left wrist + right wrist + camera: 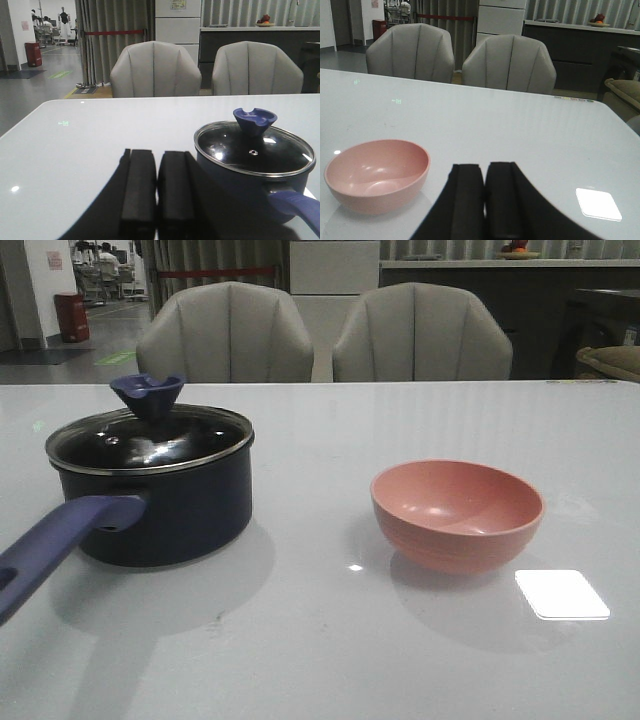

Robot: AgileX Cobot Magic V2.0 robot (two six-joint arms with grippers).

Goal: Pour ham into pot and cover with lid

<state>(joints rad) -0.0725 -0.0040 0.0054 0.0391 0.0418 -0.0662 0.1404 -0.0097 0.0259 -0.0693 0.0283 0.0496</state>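
Note:
The dark navy pot (165,510) stands on the left of the white table, its purple-blue handle (55,545) pointing toward the near left. The glass lid (150,440) with its blue knob (147,395) sits on the pot. It also shows in the left wrist view (255,155). The pink bowl (457,513) stands to the right and looks empty; it also shows in the right wrist view (377,175). No ham is in view. My left gripper (157,165) is shut and empty, beside the pot. My right gripper (485,175) is shut and empty, beside the bowl.
The white table (320,660) carries a bright light reflection (562,594) near the bowl. Two grey chairs (225,335) (420,335) stand behind the far edge. Neither arm shows in the front view.

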